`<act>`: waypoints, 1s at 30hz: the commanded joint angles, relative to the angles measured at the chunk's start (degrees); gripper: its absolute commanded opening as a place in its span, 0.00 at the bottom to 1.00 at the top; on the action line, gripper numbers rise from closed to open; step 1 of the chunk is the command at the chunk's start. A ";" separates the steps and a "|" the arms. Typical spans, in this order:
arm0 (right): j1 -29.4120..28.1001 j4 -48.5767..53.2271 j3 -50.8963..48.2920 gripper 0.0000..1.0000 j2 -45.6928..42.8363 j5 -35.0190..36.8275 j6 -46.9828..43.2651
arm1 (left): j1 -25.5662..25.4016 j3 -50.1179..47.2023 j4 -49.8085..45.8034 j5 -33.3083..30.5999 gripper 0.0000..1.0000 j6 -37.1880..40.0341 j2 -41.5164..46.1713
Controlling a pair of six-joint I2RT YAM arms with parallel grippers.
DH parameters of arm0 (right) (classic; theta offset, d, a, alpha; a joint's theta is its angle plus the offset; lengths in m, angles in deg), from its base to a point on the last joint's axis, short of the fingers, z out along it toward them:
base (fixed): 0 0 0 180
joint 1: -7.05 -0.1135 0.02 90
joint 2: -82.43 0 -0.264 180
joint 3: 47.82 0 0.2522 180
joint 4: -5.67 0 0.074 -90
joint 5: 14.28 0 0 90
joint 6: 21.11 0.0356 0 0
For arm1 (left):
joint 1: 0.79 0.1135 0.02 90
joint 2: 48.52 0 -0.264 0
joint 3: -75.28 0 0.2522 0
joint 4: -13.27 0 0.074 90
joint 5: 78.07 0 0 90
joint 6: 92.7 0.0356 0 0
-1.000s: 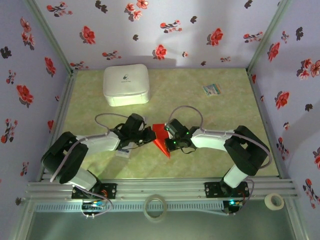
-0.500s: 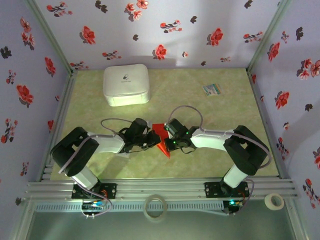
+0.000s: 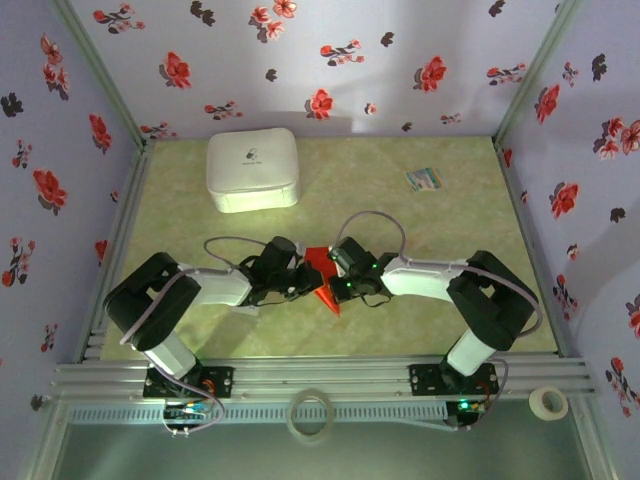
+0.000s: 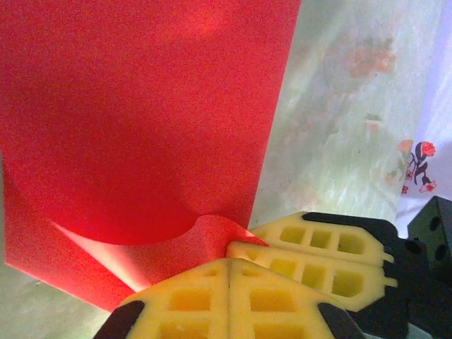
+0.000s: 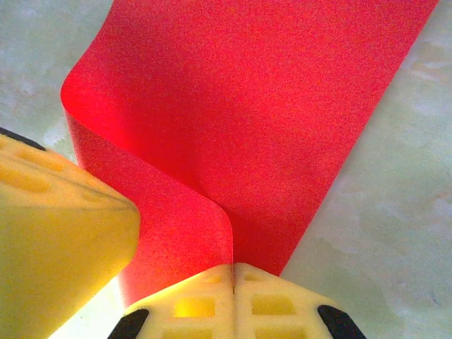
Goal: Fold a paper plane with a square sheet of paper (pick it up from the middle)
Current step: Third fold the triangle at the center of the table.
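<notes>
Floral-papered purple walls (image 3: pixel 420 40) enclose a pale green table (image 3: pixel 430 230), near the centre of which a thin, bright red sheet of paper (image 3: pixel 320 265), partly folded, is located, well apart from the white rounded box (image 3: pixel 252 170) at upper left. At the bottom of the left wrist view, the left gripper (image 4: pixel 229 263) is fully closed, with a curled edge of the sheet beneath its yellow pads. The right gripper (image 5: pixel 233 268) is closed on a rolled-over fold at the bottom of the right wrist view.

One sheet (image 3: pixel 326 293), box (image 3: pixel 252 168), card (image 3: pixel 423 179); perhaps two tapes (image 3: pixel 310 415).
</notes>
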 commanded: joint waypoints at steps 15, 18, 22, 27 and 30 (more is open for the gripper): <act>0.40 2.68 0.66 0.10 0.84 0.60 0.35 | -0.39 0.09 -2.69 -1.67 0.00 1.93 -4.34; 0.55 2.58 1.23 0.17 -0.48 0.04 1.37 | -0.38 0.17 -2.89 -1.69 0.00 2.03 -4.83; 2.05 2.68 0.51 0.38 -4.97 0.55 5.34 | -0.37 0.15 -2.90 -1.77 0.00 1.99 -4.93; 5.59 -4.82 -6.07 0.50 -12.03 -6.42 13.68 | -0.38 0.02 -2.63 -1.83 0.00 1.95 -5.06; 5.55 -7.50 -7.67 0.43 -13.02 -14.41 16.11 | -0.39 -0.17 -2.55 -1.99 0.00 1.87 -4.80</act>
